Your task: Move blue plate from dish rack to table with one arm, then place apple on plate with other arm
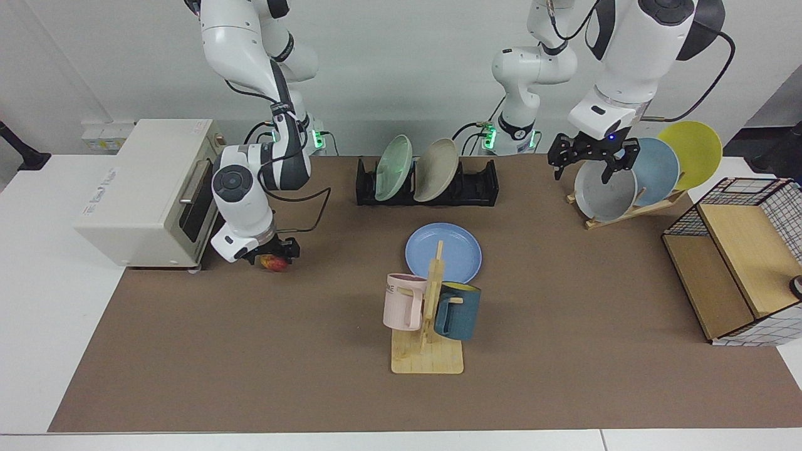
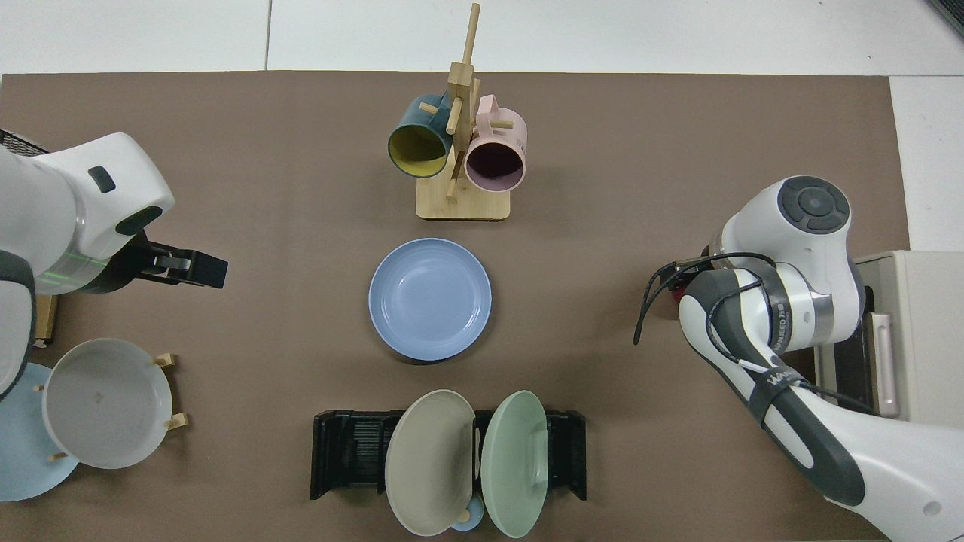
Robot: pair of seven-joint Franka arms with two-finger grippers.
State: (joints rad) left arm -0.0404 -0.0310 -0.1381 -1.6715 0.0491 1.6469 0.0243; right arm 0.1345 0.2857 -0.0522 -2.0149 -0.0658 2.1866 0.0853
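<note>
The blue plate lies flat on the table's brown mat, in front of the black dish rack. My left gripper hangs open and empty, high up and far from the plate, in front of the grey plate on the wooden stand. The red and yellow apple sits low by the toaster oven, with my right gripper open around it. In the top view the right arm hides nearly all of the apple.
A mug tree with a pink and a teal mug stands just in front of the blue plate. The rack holds a green plate and a beige plate. A toaster oven and a wire-and-wood box flank the mat.
</note>
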